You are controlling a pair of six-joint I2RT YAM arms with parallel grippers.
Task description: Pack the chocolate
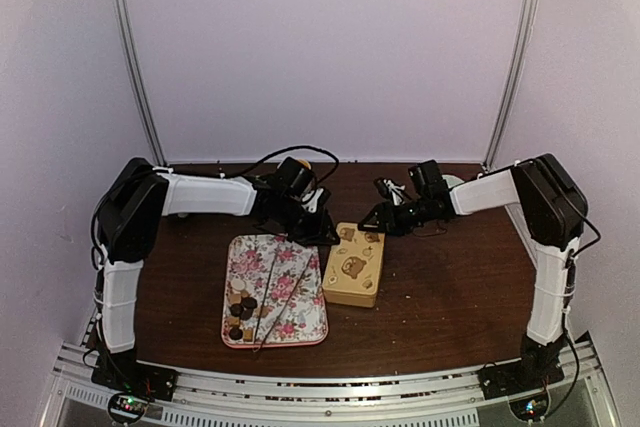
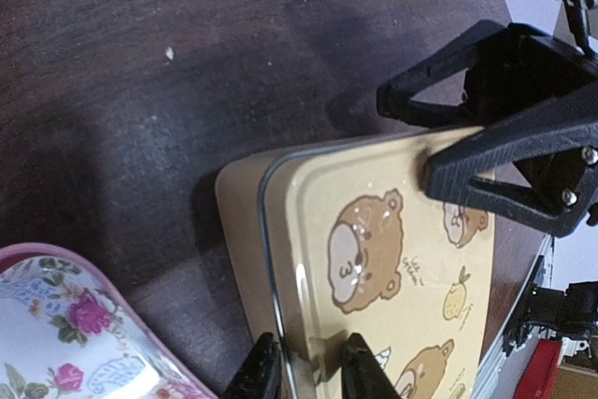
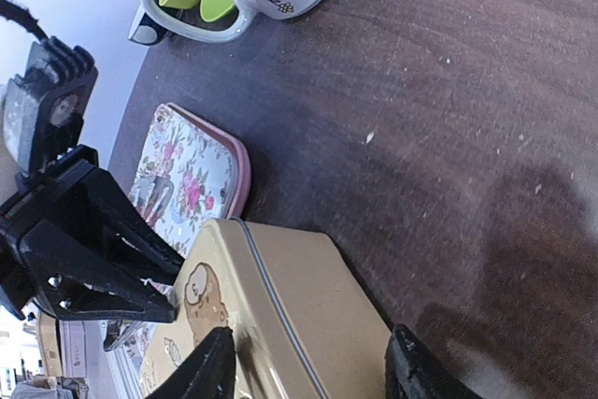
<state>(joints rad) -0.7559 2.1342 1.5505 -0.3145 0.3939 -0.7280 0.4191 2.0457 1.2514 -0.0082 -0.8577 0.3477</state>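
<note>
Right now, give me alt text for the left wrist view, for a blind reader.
A cream bear-print tin, lid on, lies on a dark wooden table. The left gripper pinches its near edge while the right gripper straddles its far corner; a corner of a floral tray shows lower left.

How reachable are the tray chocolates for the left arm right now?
Probably yes, once it releases: the left gripper grips the bear tin, but the chocolates lie uncovered on the floral tray on its side, only tongs alongside.
</note>
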